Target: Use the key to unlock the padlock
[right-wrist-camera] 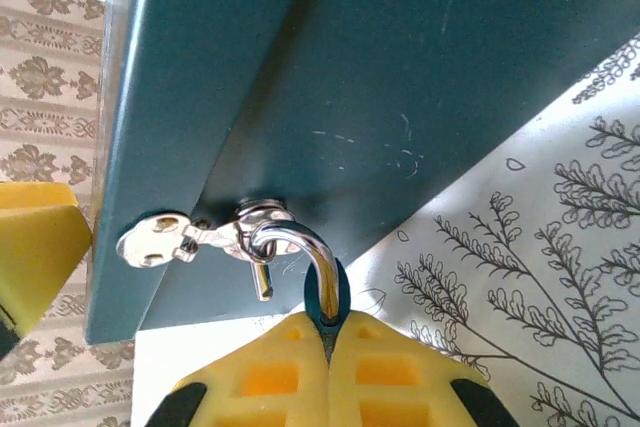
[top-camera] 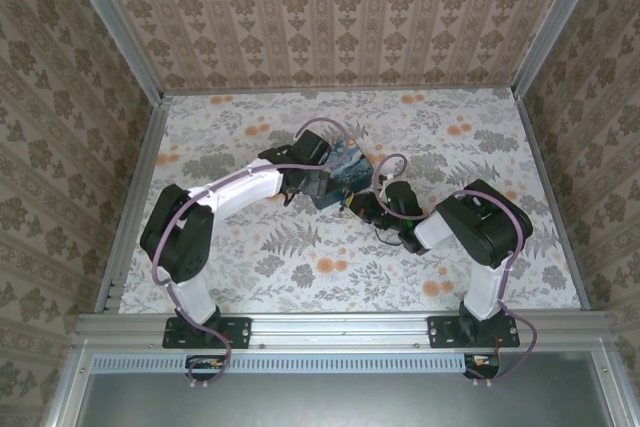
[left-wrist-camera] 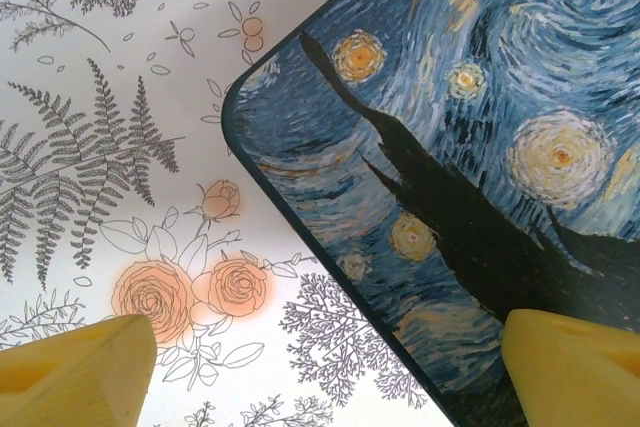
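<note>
The right gripper (right-wrist-camera: 327,335) is clenched on what looks like the small bluish padlock (right-wrist-camera: 326,287), its silver shackle hooked through the hasp (right-wrist-camera: 200,239) on the teal side of the painted tin (right-wrist-camera: 350,77), while the left gripper (left-wrist-camera: 320,375) stands released, straddling the tin's edge.

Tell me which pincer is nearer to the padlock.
Right. The right pincer is shut on the padlock, which is hooked through the hasp of the tin. The left pincer stands open over a corner of the tin's painted lid.
</note>
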### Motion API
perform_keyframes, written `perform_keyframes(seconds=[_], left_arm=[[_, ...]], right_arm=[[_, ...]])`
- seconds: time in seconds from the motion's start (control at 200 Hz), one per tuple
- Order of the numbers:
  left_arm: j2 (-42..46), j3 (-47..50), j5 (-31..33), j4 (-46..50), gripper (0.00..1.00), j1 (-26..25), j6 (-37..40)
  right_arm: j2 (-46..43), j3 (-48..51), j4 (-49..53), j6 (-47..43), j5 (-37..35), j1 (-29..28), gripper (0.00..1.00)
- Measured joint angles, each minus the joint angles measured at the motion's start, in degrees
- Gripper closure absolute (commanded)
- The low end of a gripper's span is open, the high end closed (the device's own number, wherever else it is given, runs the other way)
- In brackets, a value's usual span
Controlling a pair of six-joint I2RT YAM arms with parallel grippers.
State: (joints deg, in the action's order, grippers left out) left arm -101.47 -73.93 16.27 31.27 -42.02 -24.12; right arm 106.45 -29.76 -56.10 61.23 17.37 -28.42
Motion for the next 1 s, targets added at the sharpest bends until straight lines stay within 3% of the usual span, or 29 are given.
perform_keyframes(seconds=[0.355,0.78,1.0], left_arm=[[-2.19,-2.16,4.2,0.07,0.08,-1.86,0.87],[-2.71,-2.34,4.55,-0.9,0.09,-2.25,0.9],[-2.91,-2.34,4.55,-1.49,0.09,-2.25,0.9]], right_arm=[[0.0,1.31,-2.49,6.21,-2.43,-0.13,1.0],[5.05,2.84,-13.68,14.73,-5.22,-0.33,1.0],[5.27,3.08,-14.69,15.76,-6.73,-0.33,1.0]])
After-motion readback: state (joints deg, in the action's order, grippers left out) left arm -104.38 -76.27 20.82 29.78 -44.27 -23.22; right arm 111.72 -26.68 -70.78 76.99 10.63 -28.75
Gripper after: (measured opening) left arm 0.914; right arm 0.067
